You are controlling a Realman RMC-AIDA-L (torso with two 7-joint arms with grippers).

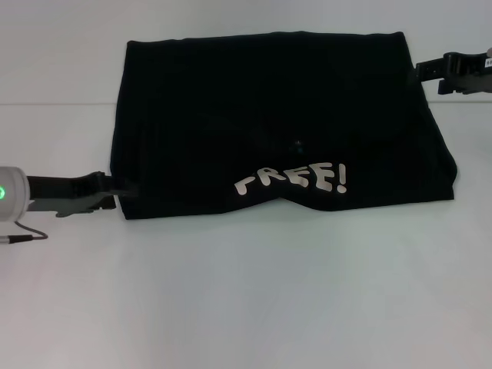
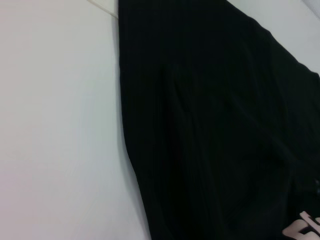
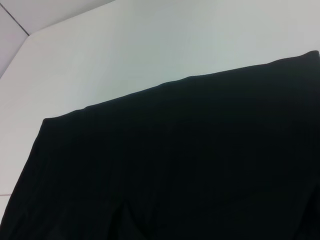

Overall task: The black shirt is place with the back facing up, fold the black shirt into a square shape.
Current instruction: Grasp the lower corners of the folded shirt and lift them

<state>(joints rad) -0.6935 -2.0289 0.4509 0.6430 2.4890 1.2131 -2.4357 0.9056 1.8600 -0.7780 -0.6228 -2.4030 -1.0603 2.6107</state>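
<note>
The black shirt point(image 1: 277, 123) lies on the white table as a wide folded rectangle. White "FREE!" lettering point(image 1: 292, 179) shows upright near its front edge. My left gripper point(image 1: 121, 192) is low on the table at the shirt's front left corner, touching the fabric edge. My right gripper point(image 1: 419, 71) is at the back right corner, well above the shirt's right edge. The left wrist view shows the shirt point(image 2: 215, 125) with a bit of the lettering point(image 2: 302, 227). In the right wrist view the shirt point(image 3: 175, 165) fills the lower part, with a straight folded edge.
The white table point(image 1: 246, 292) stretches wide in front of the shirt and to both sides. A seam line in the table surface point(image 1: 54, 104) runs behind the left arm. A thin cable point(image 1: 23, 237) hangs by the left wrist.
</note>
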